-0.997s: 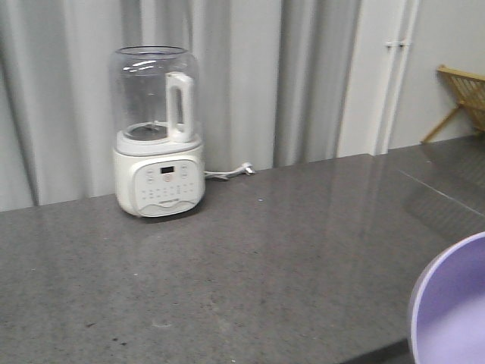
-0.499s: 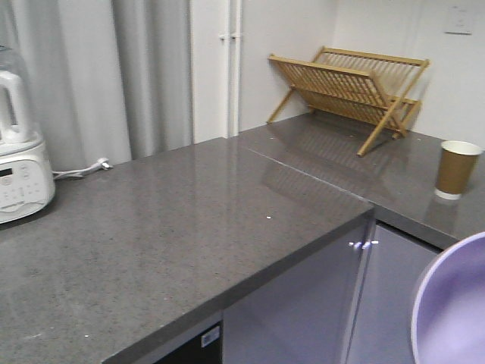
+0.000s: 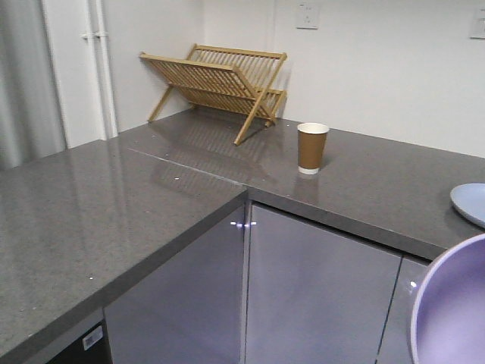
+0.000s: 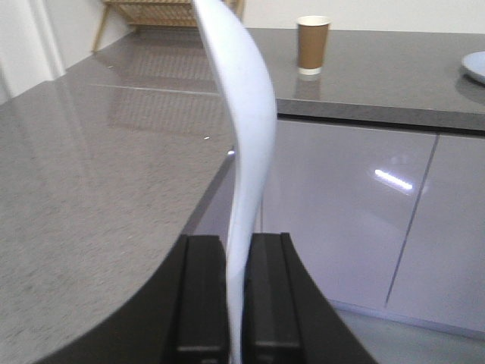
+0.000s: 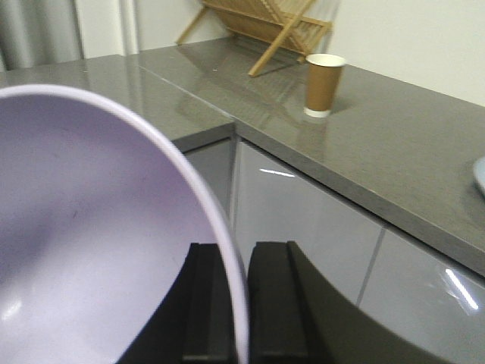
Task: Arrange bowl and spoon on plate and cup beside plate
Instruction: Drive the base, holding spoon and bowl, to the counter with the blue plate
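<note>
Edgewise, bowl (image 5: 91, 250) between right jaws.

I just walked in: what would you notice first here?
A big purple bowl fills the right wrist view, its rim pinched in the right jaws. A pale spoon sticks out of the left jaws, and a brown paper cup sits on the grey counter near a wooden rack.

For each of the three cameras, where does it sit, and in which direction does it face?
Exterior front-facing: on the robot's front, looking over the counter corner to the dish rack, cup and plate; no arm shows, only the bowl.
Left wrist: behind the left gripper, shut on the spoon, facing the cabinets.
Right wrist: behind the right gripper, shut on the bowl's rim, facing the counter.
Shared: all three see the cup.
</note>
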Robot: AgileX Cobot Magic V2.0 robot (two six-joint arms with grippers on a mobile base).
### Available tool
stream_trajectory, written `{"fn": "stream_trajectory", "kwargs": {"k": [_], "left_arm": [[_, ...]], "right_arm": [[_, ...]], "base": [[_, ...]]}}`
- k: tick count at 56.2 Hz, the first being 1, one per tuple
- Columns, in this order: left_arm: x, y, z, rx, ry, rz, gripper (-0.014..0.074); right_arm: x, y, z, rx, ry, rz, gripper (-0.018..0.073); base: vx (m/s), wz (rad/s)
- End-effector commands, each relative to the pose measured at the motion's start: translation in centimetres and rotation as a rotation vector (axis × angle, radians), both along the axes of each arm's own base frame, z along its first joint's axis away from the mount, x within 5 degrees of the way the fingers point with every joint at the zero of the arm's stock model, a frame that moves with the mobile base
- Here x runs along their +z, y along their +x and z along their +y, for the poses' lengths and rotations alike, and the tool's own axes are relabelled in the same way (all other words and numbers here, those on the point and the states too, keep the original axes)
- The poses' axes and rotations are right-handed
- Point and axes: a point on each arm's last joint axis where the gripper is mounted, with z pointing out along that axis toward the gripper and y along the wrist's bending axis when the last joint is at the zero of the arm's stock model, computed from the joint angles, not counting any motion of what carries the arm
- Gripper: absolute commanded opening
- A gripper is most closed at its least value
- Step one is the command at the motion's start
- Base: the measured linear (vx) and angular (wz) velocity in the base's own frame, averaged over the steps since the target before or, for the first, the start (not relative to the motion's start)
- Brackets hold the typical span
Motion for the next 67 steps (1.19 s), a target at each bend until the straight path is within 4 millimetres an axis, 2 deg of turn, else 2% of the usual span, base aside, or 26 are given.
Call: {"fn": "stream_trajectory", "kwargs": {"k": [1, 38, 67], "left_arm": [[1.46, 0.09, -0.07, -0.001, -0.044, -0.097, -0.0003], [1.46, 0.09, -0.07, -0.001, -0.044, -0.097, -0.0003], [1.46, 0.09, -0.07, -0.001, -0.044, -0.097, -0.0003]], "right_arm": [[1.50, 0.10, -0.16, -0.024, 0.027, -0.094, -0.0008], [1.44, 0.08, -0.14, -0.022, 0.026, -0.088, -0.0008], [1.44, 0.08, -0.14, -0.022, 0.026, -0.088, -0.0008]], "base": [[0.00, -0.41], [0.11, -0.33], [0.29, -0.08]]}}
